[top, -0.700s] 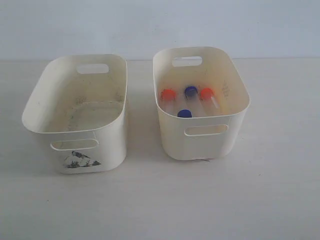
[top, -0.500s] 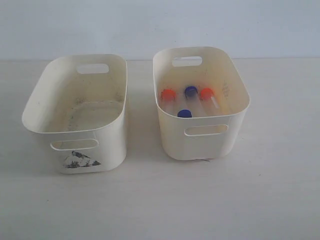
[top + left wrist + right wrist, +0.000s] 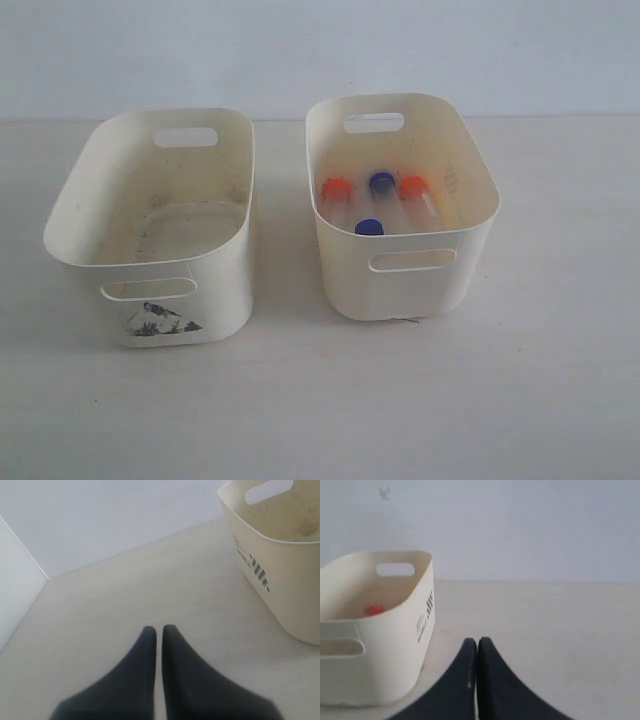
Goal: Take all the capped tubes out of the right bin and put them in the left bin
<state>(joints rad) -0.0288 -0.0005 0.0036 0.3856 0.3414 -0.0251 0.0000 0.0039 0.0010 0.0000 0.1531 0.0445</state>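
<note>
The four capped tubes (image 3: 381,184), two orange-capped and two blue-capped, lie inside the right bin (image 3: 410,285). The left bin (image 3: 215,290) stands beside the right bin, apart from it, on the same bench (image 3: 320,400). Outside the right bin, the right end effector (image 3: 477,642) and the left end effector (image 3: 159,630) are both closed and empty.

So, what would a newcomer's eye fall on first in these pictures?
The bright orange and blue caps of the capped tubes clustered inside the right bin stand out. Beside it the left bin holds no tubes, with a dark torn sticker on its near side.
</note>
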